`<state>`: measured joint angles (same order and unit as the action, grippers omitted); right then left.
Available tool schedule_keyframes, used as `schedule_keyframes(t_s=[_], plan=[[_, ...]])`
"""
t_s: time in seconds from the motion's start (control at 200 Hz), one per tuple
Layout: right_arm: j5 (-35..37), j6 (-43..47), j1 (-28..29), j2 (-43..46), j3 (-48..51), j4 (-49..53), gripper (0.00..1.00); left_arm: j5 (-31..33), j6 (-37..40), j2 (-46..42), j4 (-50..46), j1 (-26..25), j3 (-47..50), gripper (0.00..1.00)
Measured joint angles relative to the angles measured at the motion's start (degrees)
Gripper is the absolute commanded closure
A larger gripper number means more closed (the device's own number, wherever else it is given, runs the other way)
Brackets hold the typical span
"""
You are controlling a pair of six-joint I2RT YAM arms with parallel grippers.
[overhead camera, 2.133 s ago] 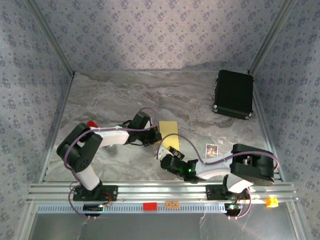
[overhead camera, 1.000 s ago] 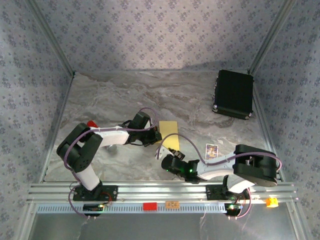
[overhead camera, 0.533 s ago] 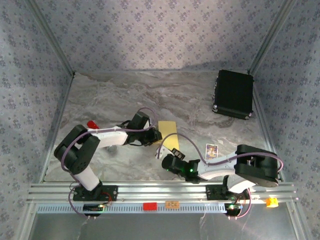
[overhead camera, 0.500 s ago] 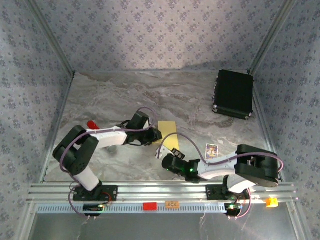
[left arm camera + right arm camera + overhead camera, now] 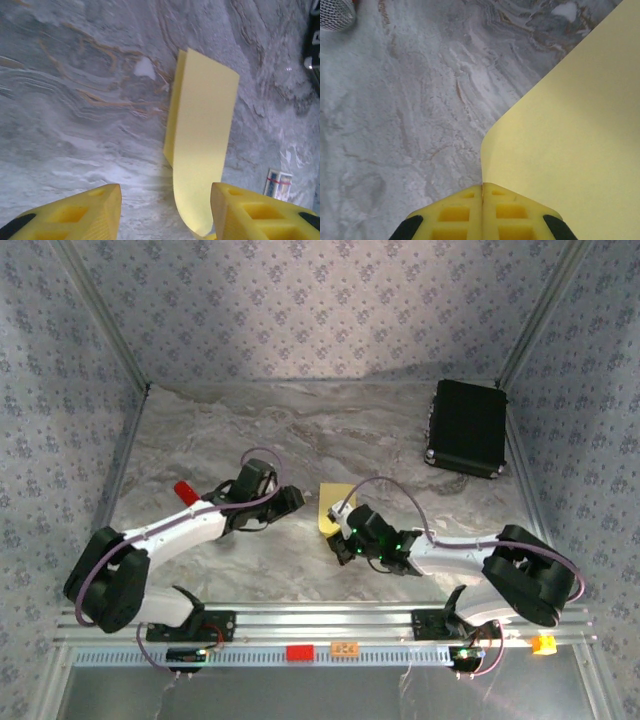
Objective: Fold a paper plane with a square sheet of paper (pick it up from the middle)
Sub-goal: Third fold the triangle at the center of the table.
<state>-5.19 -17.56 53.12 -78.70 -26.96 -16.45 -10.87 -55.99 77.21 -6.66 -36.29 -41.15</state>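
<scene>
The square sheet of paper (image 5: 333, 504) is yellow and folded into a narrow double-layered strip on the marble table. In the left wrist view the paper (image 5: 202, 130) lies flat at its far end and curls upward at its near end. My right gripper (image 5: 342, 528) is shut on that near edge. The right wrist view shows the closed fingers (image 5: 483, 186) pinching the sheet (image 5: 570, 125), which spreads up and to the right. My left gripper (image 5: 290, 500) stands open just left of the strip; its fingertips (image 5: 165, 200) straddle bare table and the curled end, touching nothing.
A black rectangular case (image 5: 467, 427) lies at the back right. A red-handled tool (image 5: 186, 489) rests at the left, and its mesh end (image 5: 335, 15) shows beyond the paper. A small printed card (image 5: 277, 182) lies right of the strip.
My left gripper opened, let go of the paper and drew back to the left. My right arm turned its gripper and closed on the paper's near edge, lifting it.
</scene>
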Motion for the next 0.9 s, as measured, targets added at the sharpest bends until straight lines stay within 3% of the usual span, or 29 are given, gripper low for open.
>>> schedule_keyframes(t_s=[0.36, 0.65, 0.899], plan=[[-16.74, -7.13, -6.91, 1.46, 0.37, -0.68, 0.96, 0.11, 0.04, -0.26, -0.09, 0.57, 0.98, 0.57], [-23.78, -7.54, -7.78, 2.25, 1.70, -2.21, 0.96, -3.10, 1.51, 1.29, 2.84, 0.57, 0.74, 0.70], [-26.64, -7.50, -8.04, 0.72, 1.75, -2.23, 0.96, -7.78, 4.68, 8.96, 3.56, -0.33, -5.33, 0.76]])
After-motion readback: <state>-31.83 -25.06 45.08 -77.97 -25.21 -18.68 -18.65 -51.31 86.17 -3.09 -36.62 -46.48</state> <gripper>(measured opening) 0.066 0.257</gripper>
